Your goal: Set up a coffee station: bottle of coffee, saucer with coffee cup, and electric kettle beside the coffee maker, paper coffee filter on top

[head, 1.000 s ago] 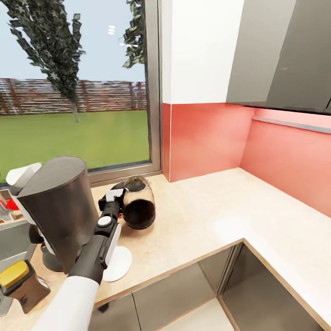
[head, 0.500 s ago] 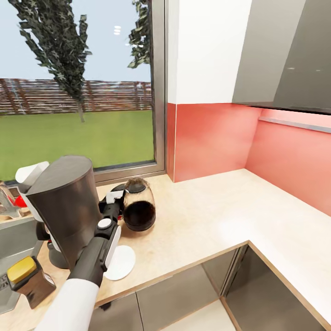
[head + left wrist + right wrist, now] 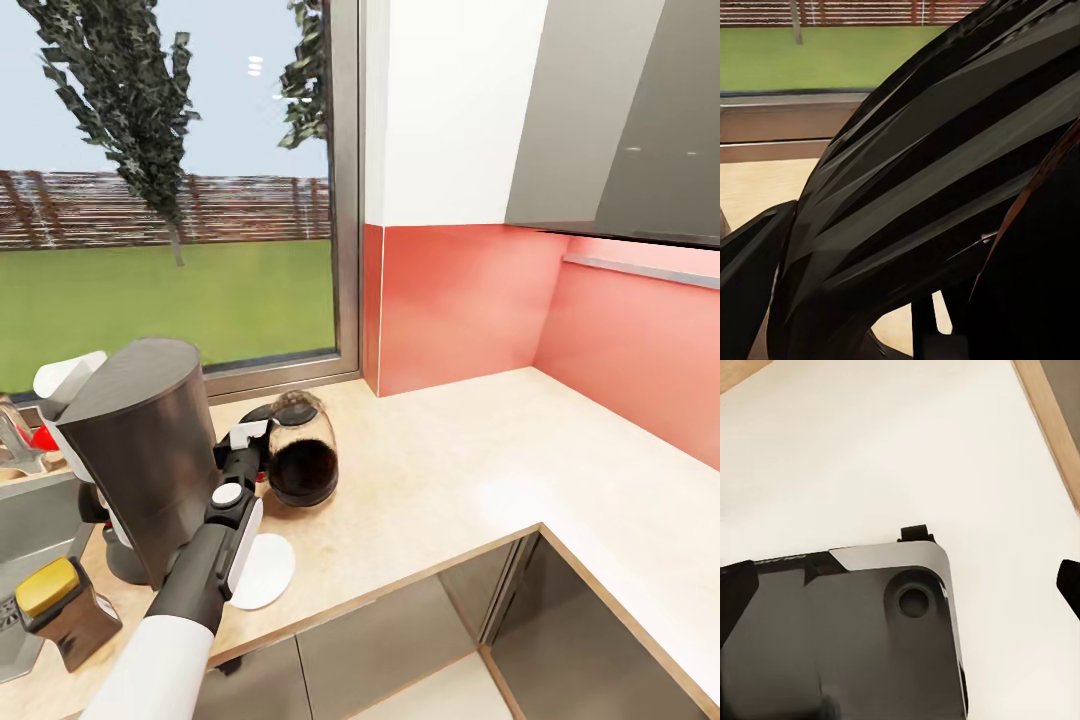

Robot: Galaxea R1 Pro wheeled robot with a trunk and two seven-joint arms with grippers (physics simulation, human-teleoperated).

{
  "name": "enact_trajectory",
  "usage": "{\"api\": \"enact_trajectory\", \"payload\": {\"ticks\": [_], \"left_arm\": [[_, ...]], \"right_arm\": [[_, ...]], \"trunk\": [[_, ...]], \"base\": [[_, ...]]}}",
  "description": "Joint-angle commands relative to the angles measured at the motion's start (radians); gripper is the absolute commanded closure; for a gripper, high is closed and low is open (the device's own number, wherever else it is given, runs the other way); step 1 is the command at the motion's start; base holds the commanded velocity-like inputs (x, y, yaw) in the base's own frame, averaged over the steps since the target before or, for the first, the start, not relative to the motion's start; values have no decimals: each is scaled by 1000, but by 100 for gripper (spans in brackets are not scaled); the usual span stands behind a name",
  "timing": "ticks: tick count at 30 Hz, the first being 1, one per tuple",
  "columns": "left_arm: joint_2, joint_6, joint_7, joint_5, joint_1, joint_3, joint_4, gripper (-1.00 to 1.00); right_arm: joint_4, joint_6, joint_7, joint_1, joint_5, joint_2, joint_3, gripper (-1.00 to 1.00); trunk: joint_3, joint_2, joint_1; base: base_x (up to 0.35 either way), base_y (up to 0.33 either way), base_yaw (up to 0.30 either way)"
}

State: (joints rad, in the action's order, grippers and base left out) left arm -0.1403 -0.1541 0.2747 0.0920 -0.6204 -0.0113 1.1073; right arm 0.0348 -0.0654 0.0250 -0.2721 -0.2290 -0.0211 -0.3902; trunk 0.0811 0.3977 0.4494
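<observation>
Standing upright on the worktop (image 3: 450,480) near the window-side edge, the electric kettle is gripped by the left pincer (image 3: 262,450), beside the coffee maker (image 3: 140,450).

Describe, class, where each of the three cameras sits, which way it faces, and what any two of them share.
Head view: on the robot's head, looking down over the countertop, coffee maker and coffee bottle; left arm shows.
Left wrist view: by the left gripper, close against dark ribbed glass; a dark finger shows.
Right wrist view: looking down at a pale surface.
Shared: head and left wrist both see the lawn.
</observation>
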Motion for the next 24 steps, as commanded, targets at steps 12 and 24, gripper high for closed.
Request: {"api": "enact_trajectory", "payload": {"ticks": [12, 24], "left_arm": [[-1, -7, 1, 12, -1, -3, 2, 100], [-1, -7, 1, 11, 0, -3, 2, 100]], "right_arm": [[-1, -4, 3, -1, -9, 0, -9, -100], [-1, -4, 3, -1, -9, 0, -9, -100]], "trunk": [[2, 2, 1], [2, 2, 1]], "base": [[0, 0, 0], [0, 0, 0]]}}
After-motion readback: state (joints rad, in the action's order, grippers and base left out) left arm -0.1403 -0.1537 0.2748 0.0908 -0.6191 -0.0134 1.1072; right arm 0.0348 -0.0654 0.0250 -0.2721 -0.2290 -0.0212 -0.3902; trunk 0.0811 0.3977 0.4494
